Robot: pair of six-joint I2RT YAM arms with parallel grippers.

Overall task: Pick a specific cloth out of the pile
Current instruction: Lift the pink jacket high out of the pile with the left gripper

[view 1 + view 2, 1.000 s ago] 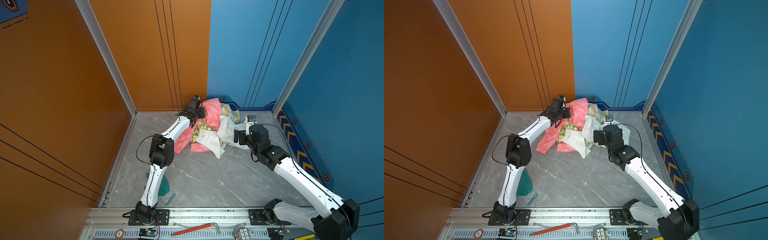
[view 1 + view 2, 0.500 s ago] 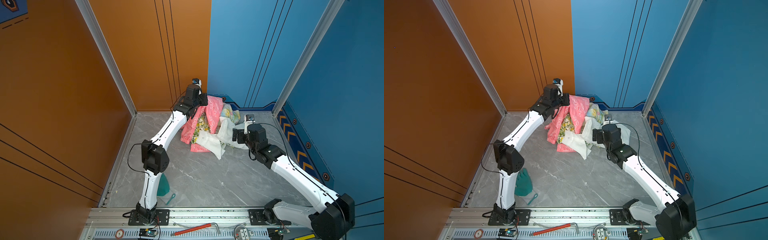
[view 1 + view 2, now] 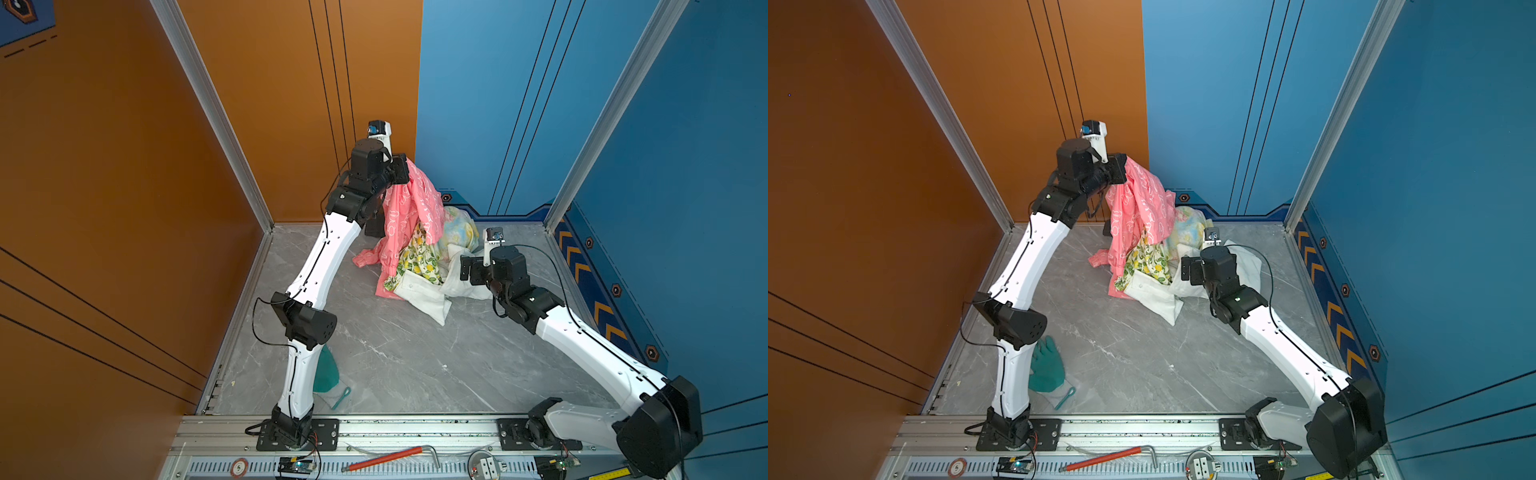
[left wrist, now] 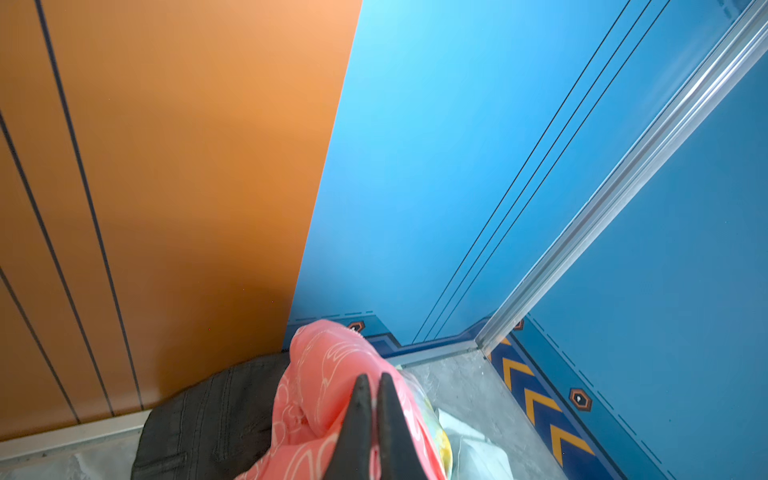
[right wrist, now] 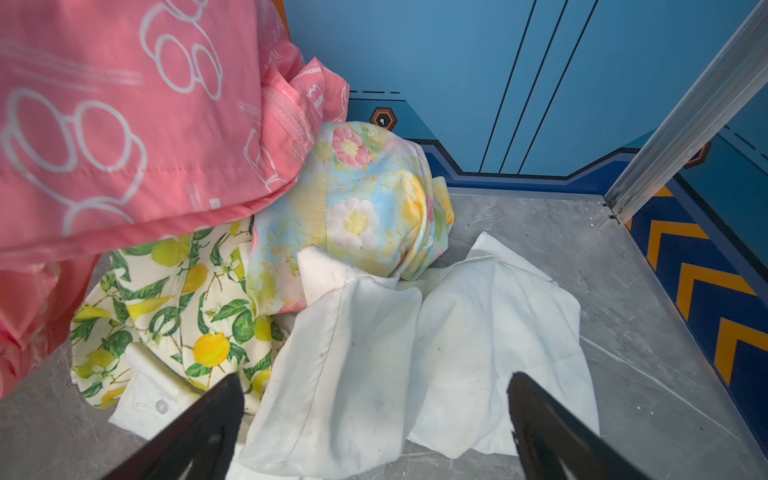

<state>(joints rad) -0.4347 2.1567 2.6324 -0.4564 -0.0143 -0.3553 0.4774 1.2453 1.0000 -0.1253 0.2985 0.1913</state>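
The cloth [image 3: 415, 208], coral pink with white outline prints, hangs from my left gripper [image 3: 404, 174], which is raised near the back wall and shut on its top fold [image 4: 324, 365]. In the left wrist view the left gripper [image 4: 372, 379] has its jaws pressed together on pink fabric. The cloth's lower end still drapes onto the pile [image 3: 432, 257]. My right gripper [image 5: 374, 382] stands open, low over the pile's white cloth [image 5: 478, 332], holding nothing. Lemon-print fabric [image 5: 187, 299] and pastel floral fabric [image 5: 365, 199] lie under the pink cloth [image 5: 104, 124].
A dark grey garment [image 4: 208, 415] lies by the orange wall behind the pile. A teal glove [image 3: 1045, 365] rests on the grey floor beside the left arm's base. A red-handled tool [image 3: 386, 457] lies on the front rail. Orange and blue walls close in the back corner.
My left gripper has risen from the pile toward the back wall, pulling the pink cloth up so it hangs long. The right arm has barely moved.
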